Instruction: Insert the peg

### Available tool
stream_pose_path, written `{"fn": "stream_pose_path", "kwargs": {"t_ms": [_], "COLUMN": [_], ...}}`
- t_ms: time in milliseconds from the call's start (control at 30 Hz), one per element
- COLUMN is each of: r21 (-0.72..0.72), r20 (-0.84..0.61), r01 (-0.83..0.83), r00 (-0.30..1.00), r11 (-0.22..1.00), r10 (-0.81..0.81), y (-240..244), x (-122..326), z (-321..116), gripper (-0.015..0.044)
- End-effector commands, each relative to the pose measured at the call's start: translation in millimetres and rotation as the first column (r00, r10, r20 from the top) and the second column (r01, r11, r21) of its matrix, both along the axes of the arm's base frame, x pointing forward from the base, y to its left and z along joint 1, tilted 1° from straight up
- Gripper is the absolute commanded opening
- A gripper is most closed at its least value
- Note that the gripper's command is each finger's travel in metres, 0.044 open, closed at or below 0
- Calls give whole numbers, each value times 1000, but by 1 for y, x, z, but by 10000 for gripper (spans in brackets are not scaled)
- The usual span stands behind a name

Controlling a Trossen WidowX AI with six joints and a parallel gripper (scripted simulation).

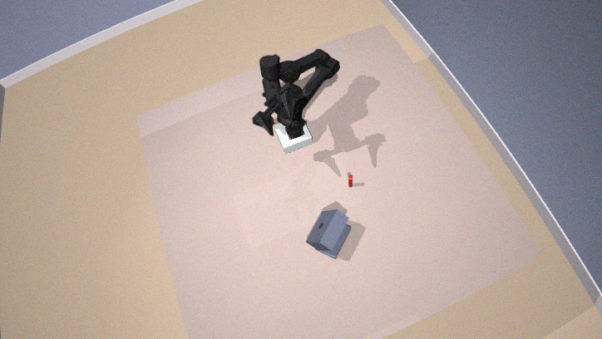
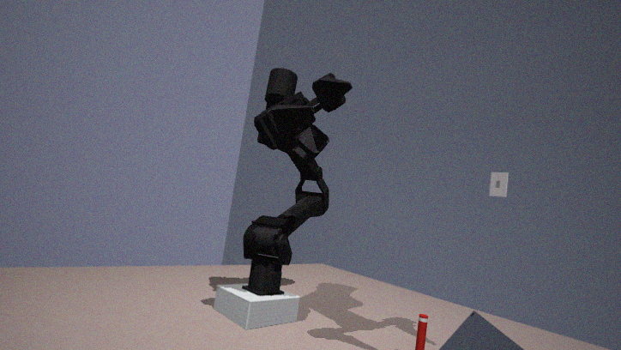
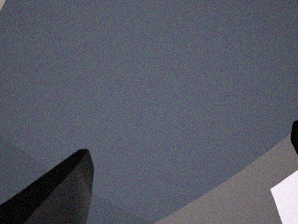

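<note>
A red, round-looking peg (image 1: 350, 181) (image 2: 420, 334) with a white band near its top stands upright on the table. A grey-blue block with a sloped panel (image 1: 329, 219) (image 2: 477, 336) stands near the peg; in the top view its face shows one dark hole (image 1: 321, 225). The hole is hidden in the exterior view. My gripper (image 3: 197, 145) is open and empty, its fingers wide apart at the sides of the wrist view. It is raised high above the robot's base, well away from the peg and the panel. Neither shows in the wrist view.
The arm stands on a white base block (image 1: 295, 145) (image 2: 273, 311). It casts a broad shadow (image 1: 342, 135) (image 2: 339, 310) on the table that reaches close to the peg. Blue-grey walls (image 1: 526, 84) (image 2: 434, 130) stand behind, with a small white wall plate (image 2: 503, 191).
</note>
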State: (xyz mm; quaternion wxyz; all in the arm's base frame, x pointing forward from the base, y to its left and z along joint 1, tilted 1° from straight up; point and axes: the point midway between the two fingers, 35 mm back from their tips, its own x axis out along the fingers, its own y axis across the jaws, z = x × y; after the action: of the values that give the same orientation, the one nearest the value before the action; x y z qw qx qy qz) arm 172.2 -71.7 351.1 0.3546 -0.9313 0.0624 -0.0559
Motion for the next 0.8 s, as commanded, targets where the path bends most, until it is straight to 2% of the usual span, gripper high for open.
{"fn": "stream_pose_path", "kwargs": {"t_ms": [0,333,767], "r21": [156,499,823], "r20": [-3,-35,-106], "r01": [-19,-41,21], "r00": [1000,997,987], "r11": [988,866,568], "r10": [20,68,117], "y": [-4,-11,-12], "x": [7,28,57], "z": [1,-10,-31], "gripper": [440,440,440]}}
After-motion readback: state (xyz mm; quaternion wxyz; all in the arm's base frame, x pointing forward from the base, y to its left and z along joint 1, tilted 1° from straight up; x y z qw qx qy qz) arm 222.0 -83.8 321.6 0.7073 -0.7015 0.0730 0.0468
